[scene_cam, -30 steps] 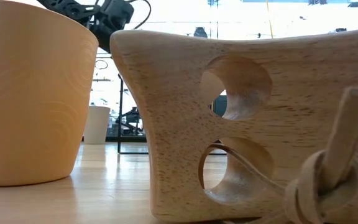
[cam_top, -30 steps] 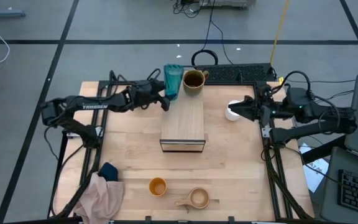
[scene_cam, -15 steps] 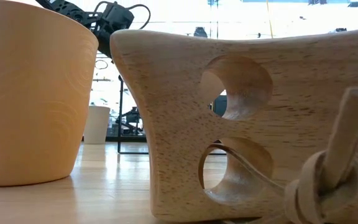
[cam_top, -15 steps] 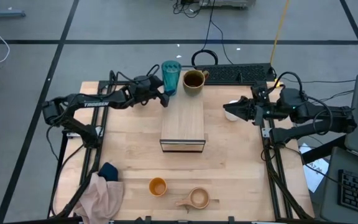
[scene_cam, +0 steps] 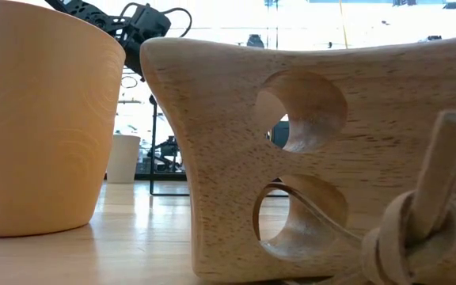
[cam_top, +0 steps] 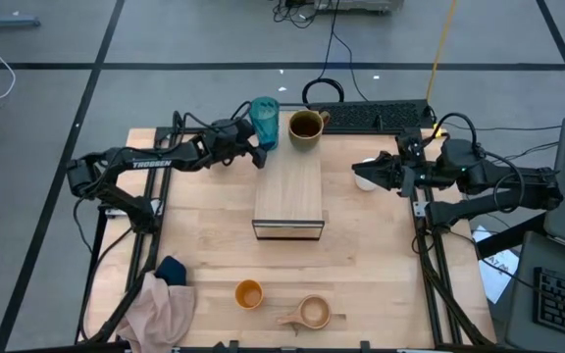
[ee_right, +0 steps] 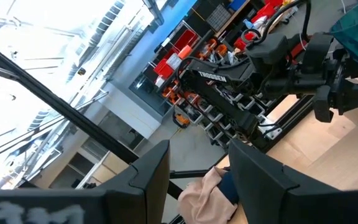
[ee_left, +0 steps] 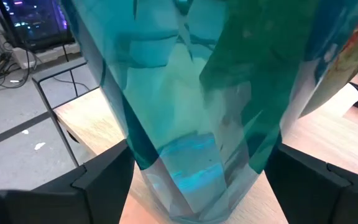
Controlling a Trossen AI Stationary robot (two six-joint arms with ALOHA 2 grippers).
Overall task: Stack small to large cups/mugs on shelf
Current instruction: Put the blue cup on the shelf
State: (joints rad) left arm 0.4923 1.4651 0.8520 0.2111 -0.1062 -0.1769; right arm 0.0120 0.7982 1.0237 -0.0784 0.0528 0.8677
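Tumbler: we have the tall teal tumbler (cam_top: 264, 121) between our left gripper (cam_top: 255, 147) fingers, at the far end of the shelf (cam_top: 288, 195); in the left wrist view its faceted translucent wall (ee_left: 197, 106) fills the gap between the fingers (ee_left: 98, 180).
Left fingers: spread about as wide as the tumbler, one on each side and apparently pressed against it, so we judge it held.
Handling: we expect a light, stiff, slick wall that tips easily because it is tall; gripping low on the body, as now, should be steadier than near the rim.
Olive-brown mug: (cam_top: 305, 127) just beyond the fingers, beside the tumbler, handle away from it.
White mug: (cam_top: 366, 176) on the table top, well below our right gripper (cam_top: 364, 175); those fingers do not grasp it, and the right wrist view shows the fingers (ee_right: 148, 174) parted with nothing visible between them.
Far from both grippers: the small orange cup (cam_top: 249, 293) and the tan wooden handled cup (cam_top: 311, 313) sit at the near edge.
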